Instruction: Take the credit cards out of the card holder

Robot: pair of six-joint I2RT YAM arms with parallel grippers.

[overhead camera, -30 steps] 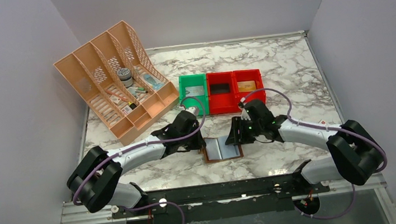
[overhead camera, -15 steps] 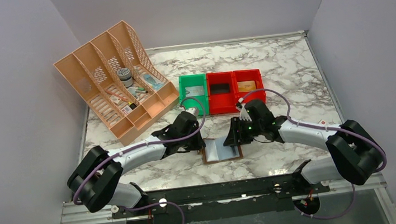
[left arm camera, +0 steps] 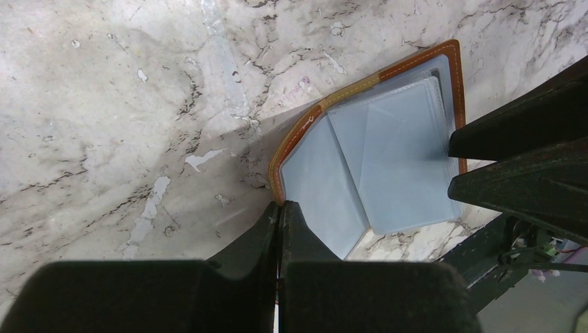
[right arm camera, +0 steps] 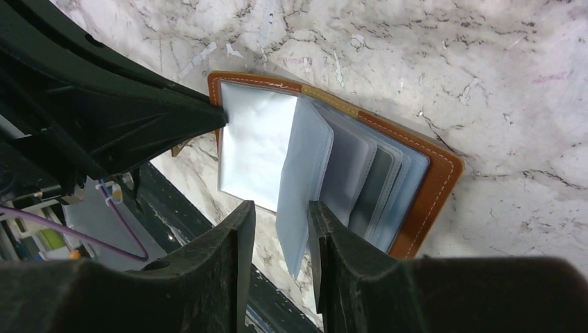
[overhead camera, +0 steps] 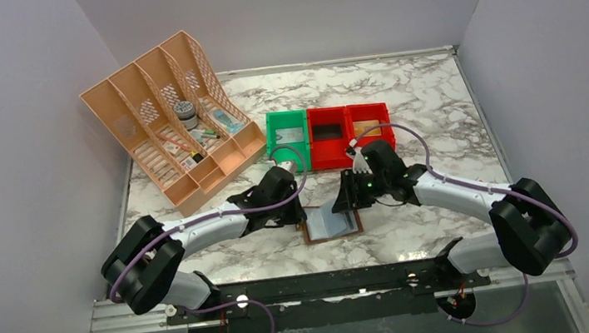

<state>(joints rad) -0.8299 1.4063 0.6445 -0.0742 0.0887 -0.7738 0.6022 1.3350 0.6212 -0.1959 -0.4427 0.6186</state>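
Note:
The brown card holder (overhead camera: 331,223) lies open on the marble between both arms; its brown rim (left arm camera: 416,66) frames a pale grey-blue lining. Several pale grey-blue leaves fan up from its right half, one darker (right arm camera: 378,184); I cannot tell which are credit cards and which are sleeves. My left gripper (overhead camera: 302,211) is shut, its tips (left arm camera: 279,207) pressed against the holder's left edge. My right gripper (overhead camera: 344,203) hovers over the holder's right half. Its jaws (right arm camera: 281,211) stand narrowly open around one raised pale leaf (right arm camera: 301,173), which leans on the right finger.
Behind the holder stand a green bin (overhead camera: 286,138) and two red bins (overhead camera: 329,136) (overhead camera: 368,124). A peach file organizer (overhead camera: 170,130) with small items sits at the far left. The black mounting rail (overhead camera: 330,284) runs along the table's near edge.
The right gripper's jaws have narrowed around the raised leaf, and the gripper has shifted slightly left over the holder. The left gripper has stayed shut at the holder's left edge.

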